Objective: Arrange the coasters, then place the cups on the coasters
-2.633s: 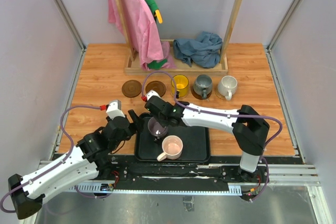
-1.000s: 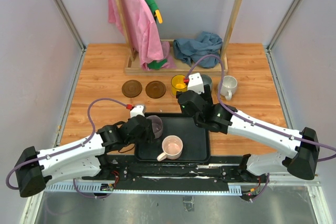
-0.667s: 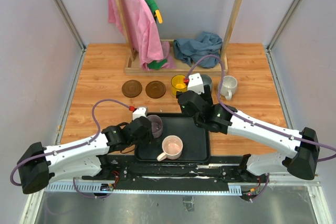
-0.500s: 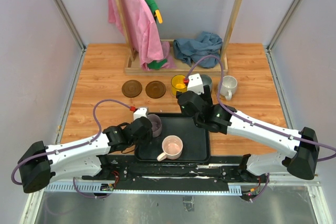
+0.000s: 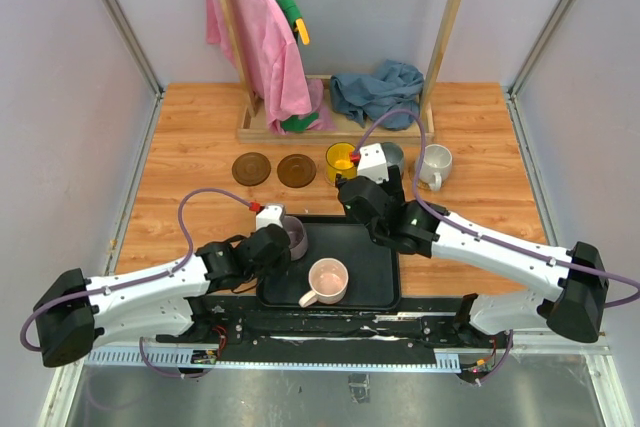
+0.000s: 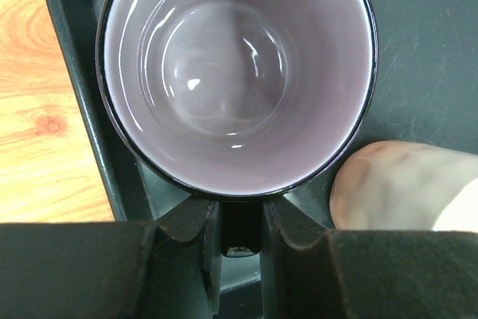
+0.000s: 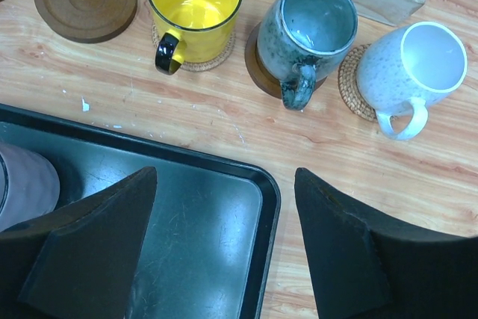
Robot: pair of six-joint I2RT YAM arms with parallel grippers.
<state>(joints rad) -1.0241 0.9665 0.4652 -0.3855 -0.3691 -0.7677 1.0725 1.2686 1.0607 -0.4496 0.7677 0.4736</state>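
The translucent purple cup [image 5: 295, 237] [image 6: 239, 72] stands in the far-left corner of the black tray [image 5: 372, 269] [image 6: 426, 50]. My left gripper [image 5: 279, 245] [image 6: 241, 223] is shut on its dark handle. The pale pink cup [image 5: 327, 280] [image 6: 403, 184] stands beside it on the tray. My right gripper [image 5: 358, 201] [image 7: 224, 244] hangs open over the tray's [image 7: 194, 214] far right corner, holding nothing. Yellow [image 7: 193, 1], grey [image 7: 314, 24] and white [image 7: 411, 65] cups each stand on a coaster. Two dark brown coasters [image 5: 251, 167] [image 5: 297, 170] lie bare to their left.
A wooden rack [image 5: 340, 129] stands at the back with a pink cloth [image 5: 262, 42] hanging on it. A blue cloth [image 5: 380, 92] lies on its base. Grey walls close in both sides of the table.
My left gripper has moved down and closed on the purple cup's handle. The right arm, which earlier had the purple cup over the tray, now rests back toward the cup row.
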